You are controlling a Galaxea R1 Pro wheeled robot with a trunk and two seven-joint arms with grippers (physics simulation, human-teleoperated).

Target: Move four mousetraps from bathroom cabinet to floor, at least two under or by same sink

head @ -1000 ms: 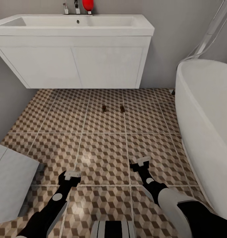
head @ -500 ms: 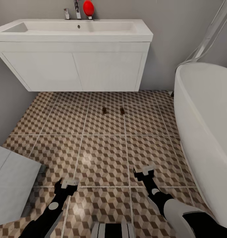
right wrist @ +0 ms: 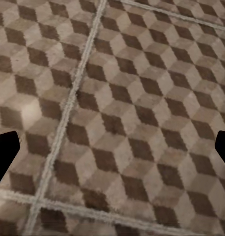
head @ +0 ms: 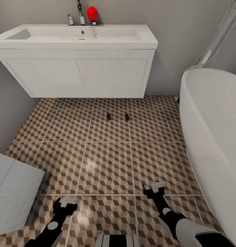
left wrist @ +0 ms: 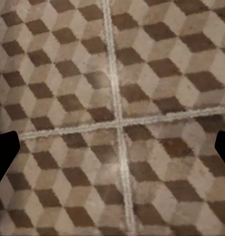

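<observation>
Two mousetraps [head: 108, 116] [head: 126, 117] lie side by side on the bathroom floor [head: 107, 164], just in front of the white sink [head: 80, 34] and its wall-hung vanity. They show as small dark-brown shapes, too small for detail. My left gripper [head: 67, 201] [left wrist: 112, 147] and right gripper [head: 153, 188] [right wrist: 112, 152] hover low over the cube-patterned tiles near the view's bottom edge, well short of the traps. Both are open, with bare tile between their fingers. The cabinet is in view.
A white bathtub [head: 214, 130] fills the right side, with a metal rail [head: 217, 37] on the wall behind it. A pale grey box-like unit [head: 14, 192] juts in at the lower left. A red object [head: 92, 13] and a faucet [head: 80, 13] stand on the sink's back edge.
The whole picture has shifted, so the camera moved; sink and traps sit slightly lower in frame. Both grippers have drawn back toward the robot, still open and empty.
</observation>
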